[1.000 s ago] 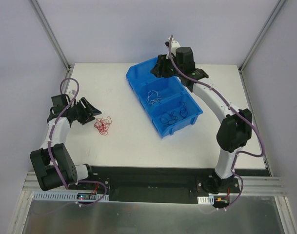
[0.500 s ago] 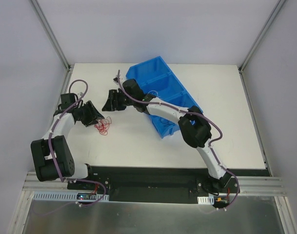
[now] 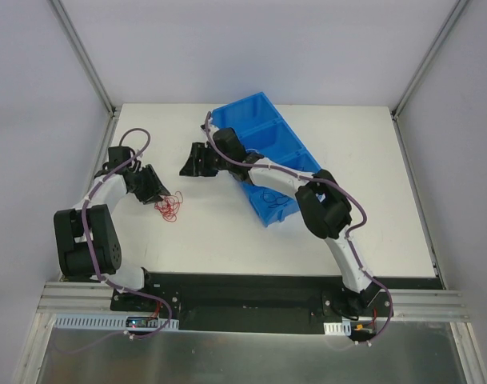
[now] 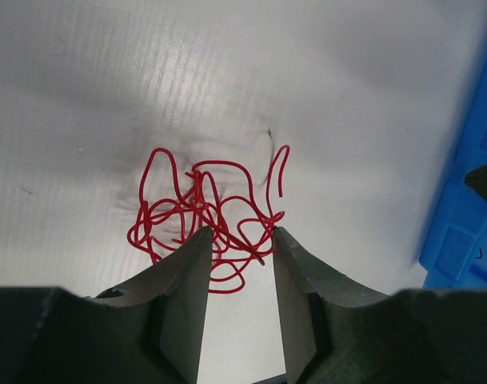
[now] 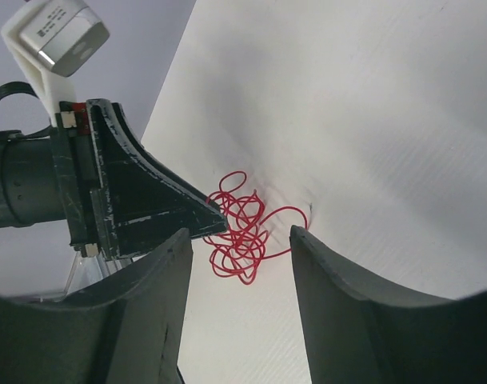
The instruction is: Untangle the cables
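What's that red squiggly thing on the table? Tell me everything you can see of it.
It is a very thin red wire, bent into a loose tangle of overlapping loops, with one free end sticking out. It looks like plastic-coated wire. It lies on the white table. The left pincer straddles its near loops with fingers apart; whether they touch it is unclear.

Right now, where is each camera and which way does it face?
Top external: above, behind the bases, looking down on the table and both arms.
Left wrist: left arm, looking down past its fingers at the red cable.
Right wrist: right arm, looking across past its fingers at the left gripper.
All three show the red cable.
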